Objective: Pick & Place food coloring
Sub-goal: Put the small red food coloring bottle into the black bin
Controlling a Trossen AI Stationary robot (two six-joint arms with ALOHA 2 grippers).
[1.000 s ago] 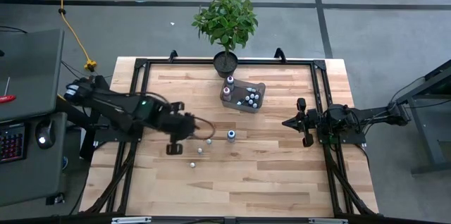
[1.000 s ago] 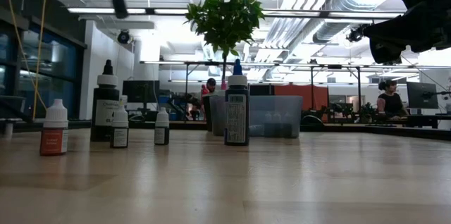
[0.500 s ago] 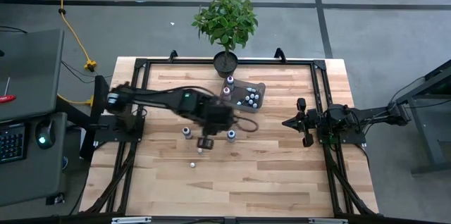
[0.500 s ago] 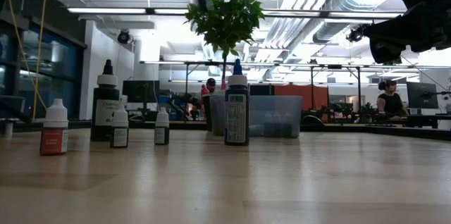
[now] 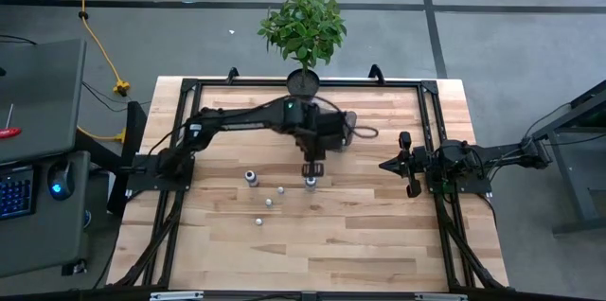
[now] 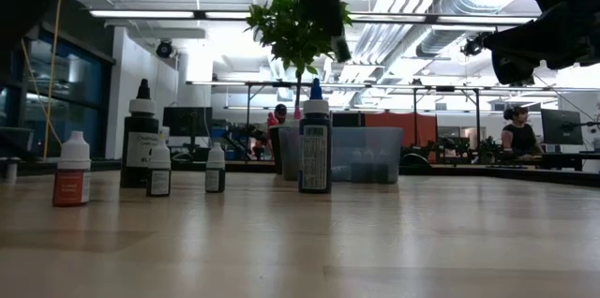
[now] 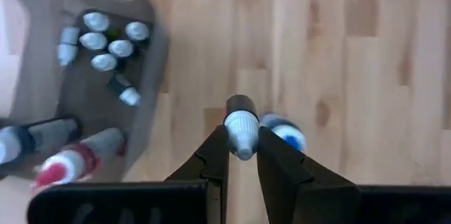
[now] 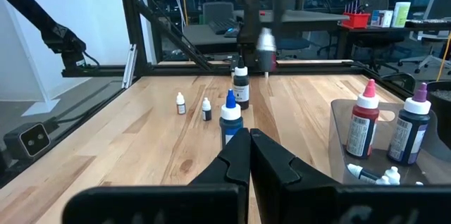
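My left gripper [image 5: 311, 168] hangs over the middle of the table, shut on a tiny white-capped food coloring bottle [image 7: 241, 111]. It is just above a blue-capped bottle [image 5: 311, 182] that stands on its base. Other small bottles [image 5: 268, 202] and a dark bottle [image 5: 250, 179] stand to the left. The clear bin [image 7: 84, 76] beyond holds several bottles, among them a red-capped one [image 8: 363, 122] and a purple-capped one [image 8: 410, 129]. My right gripper [image 5: 388, 164] waits shut and level at the table's right side. My left gripper pinches the little bottle at its white cap [image 7: 242, 127] between its two fingers [image 7: 220, 146]. The fingers come from above, pointing steeply down. The bottle's dark body [image 7: 240, 102] hangs below the fingertips, upright and clear of the table.
A potted plant [image 5: 303, 26] stands at the far edge behind the bin. Black frame rails [image 5: 185, 121] run along the table's left, right and far sides. Bare wood lies toward the near edge [image 5: 312, 254].
My left gripper has swept from the table's left-centre toward the right and slightly toward the far edge, carrying the small bottle clear of the table. It now hangs above the blue-capped bottle, close to the bin. The standing bottles have stayed put.
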